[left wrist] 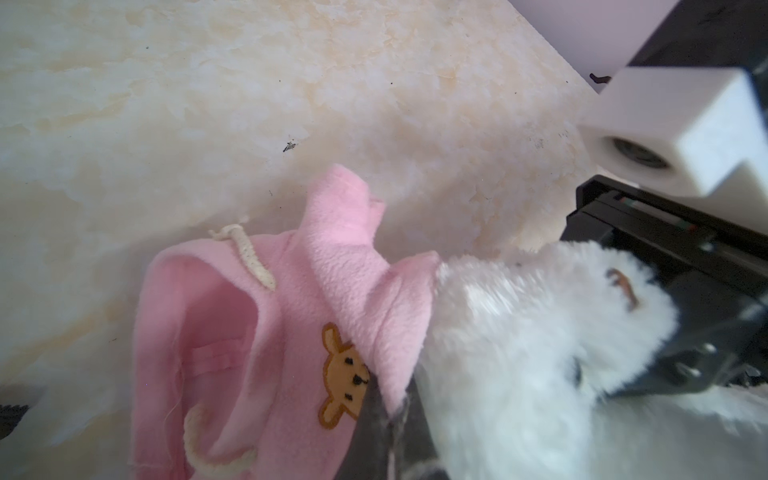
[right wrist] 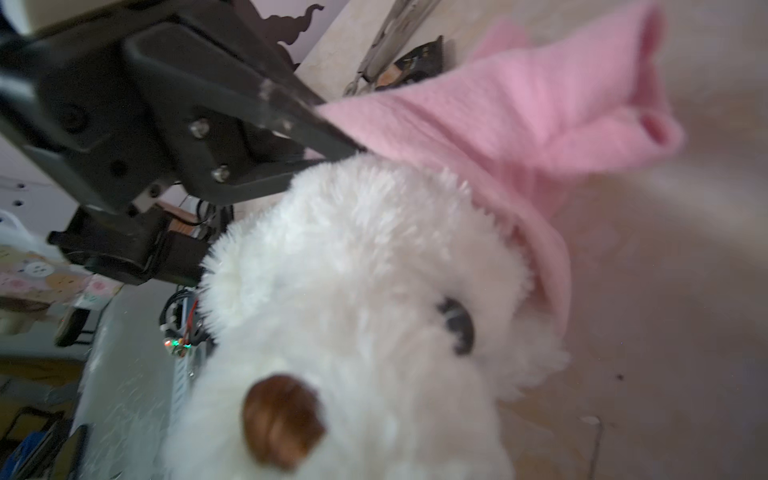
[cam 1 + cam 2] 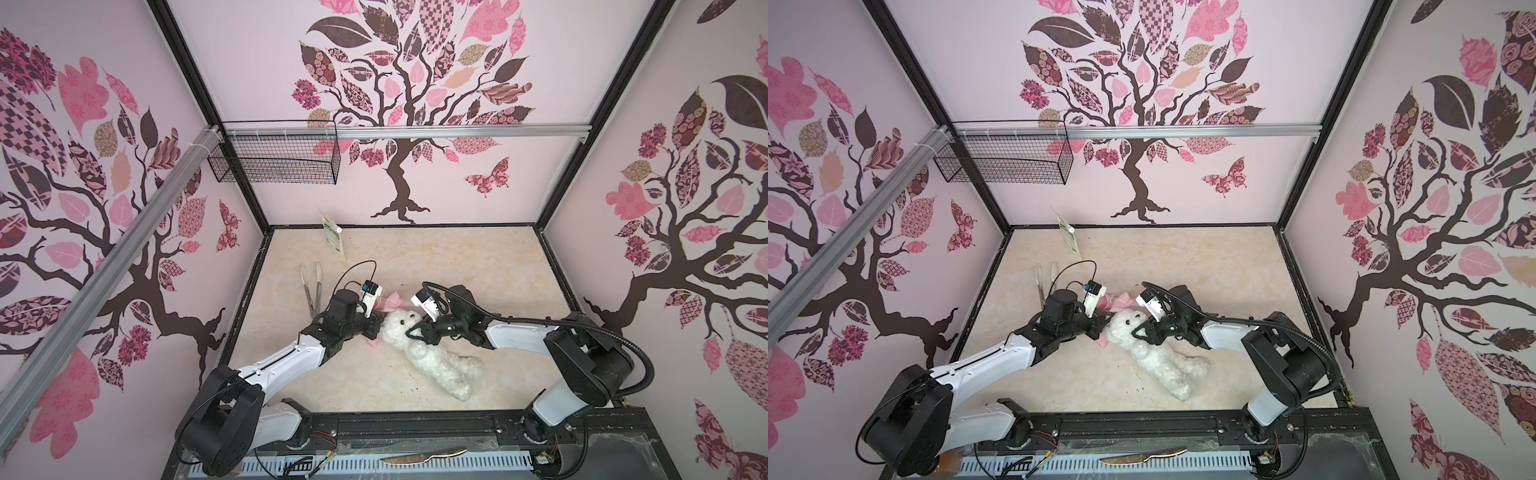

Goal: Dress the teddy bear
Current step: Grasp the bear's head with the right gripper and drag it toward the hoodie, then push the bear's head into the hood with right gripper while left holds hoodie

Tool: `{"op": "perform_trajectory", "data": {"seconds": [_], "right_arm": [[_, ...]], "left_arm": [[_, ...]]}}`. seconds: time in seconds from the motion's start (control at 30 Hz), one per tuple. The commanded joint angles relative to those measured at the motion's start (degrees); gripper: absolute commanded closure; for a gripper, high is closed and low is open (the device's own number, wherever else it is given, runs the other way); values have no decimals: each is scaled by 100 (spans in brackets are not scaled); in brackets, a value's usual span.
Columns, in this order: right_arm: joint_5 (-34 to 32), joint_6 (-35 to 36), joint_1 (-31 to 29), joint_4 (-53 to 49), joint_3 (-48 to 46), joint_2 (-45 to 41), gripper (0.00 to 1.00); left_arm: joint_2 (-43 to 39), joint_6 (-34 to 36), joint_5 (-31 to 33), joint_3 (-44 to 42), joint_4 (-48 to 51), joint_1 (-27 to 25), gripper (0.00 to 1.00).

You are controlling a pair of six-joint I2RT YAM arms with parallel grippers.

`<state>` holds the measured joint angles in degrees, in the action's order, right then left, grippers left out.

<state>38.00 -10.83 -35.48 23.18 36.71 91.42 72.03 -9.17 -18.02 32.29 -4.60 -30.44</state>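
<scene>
The teddy bear (image 3: 436, 361) (image 3: 1163, 357) lies white and fluffy on its back mid-table, head toward the left arm. A pink hoodie (image 3: 392, 300) (image 1: 257, 332) with an orange bear-face patch bunches behind its head. In the right wrist view the hoodie (image 2: 519, 124) has its hem round the back of the bear's head (image 2: 353, 270). My left gripper (image 3: 377, 326) (image 1: 392, 419) is shut on that hem beside the head. My right gripper (image 3: 411, 332) (image 3: 1136, 332) presses into the fur under the bear's muzzle, part open. Its own fingers are hidden in the right wrist view.
Metal tongs (image 3: 311, 286) lie behind the left arm. A printed card (image 3: 333, 237) leans near the back wall. A black wire basket (image 3: 274, 158) hangs on the rail at back left. A knife (image 3: 424, 455) rests on the front ledge.
</scene>
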Motion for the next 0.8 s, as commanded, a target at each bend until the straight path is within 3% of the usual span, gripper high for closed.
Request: {"op": "perform_trajectory", "data": {"seconds": [0.0,0.17,0.33,0.5,0.77], "right_arm": [[-1181,-444,20,610,-279,-256,72],[-1791,-572,-128,1004,-508,-413,73],[-1880,-436,-175,1142,-622,-720,73],[-946,139,-176,1228,-744,-1039,73],[562,591,-178,206,-345,-656,73]], "left_arm": [[62,134,-260,91,-44,-71,100],[149,227,-316,197,85,-190,100],[187,253,-238,250,178,-208,100],[166,225,-77,297,243,-217,100],[-67,227,9,409,416,-220,100]]}}
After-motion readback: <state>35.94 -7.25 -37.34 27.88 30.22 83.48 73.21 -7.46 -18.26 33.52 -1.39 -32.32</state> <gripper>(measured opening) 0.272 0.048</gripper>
